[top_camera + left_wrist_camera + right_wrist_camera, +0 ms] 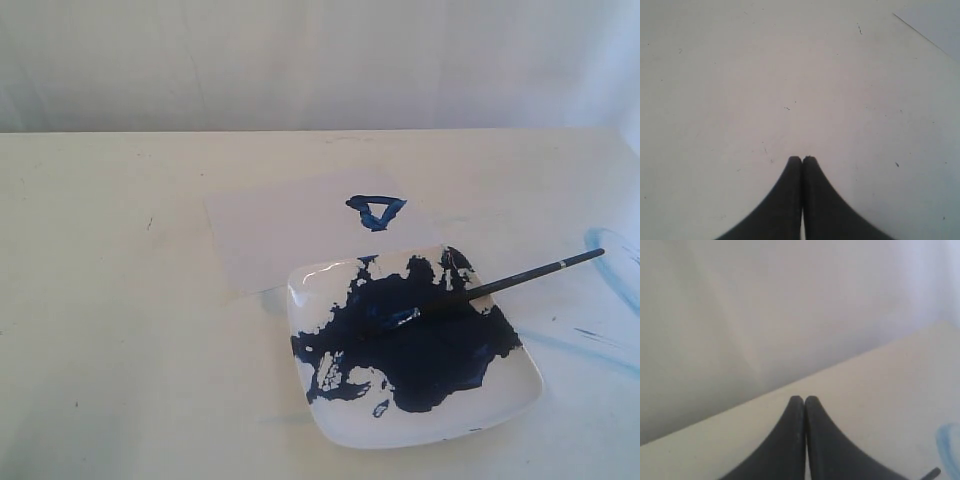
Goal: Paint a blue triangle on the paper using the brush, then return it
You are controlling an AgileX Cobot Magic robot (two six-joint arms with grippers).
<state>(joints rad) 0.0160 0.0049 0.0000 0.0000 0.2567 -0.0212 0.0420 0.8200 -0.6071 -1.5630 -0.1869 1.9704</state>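
The paper (290, 228) lies flat behind the white square plate (500, 405), and its corner shows in the left wrist view as the paper (940, 25). A small dark-blue triangle (375, 211), point downward, is painted on it. The black-handled brush (500, 283) rests across the plate, its tip in the dark-blue paint pool (420, 345) and its handle sticking out over the plate's right rim. The handle's end, the brush (934, 473), shows in the right wrist view. No arm appears in the exterior view. My left gripper (802, 159) is shut over bare table. My right gripper (804, 399) is shut, empty.
Pale blue smears (615, 270) mark the table at the right edge, and a smear (946, 447) shows in the right wrist view. A pale backdrop (320, 60) rises behind the table's far edge.
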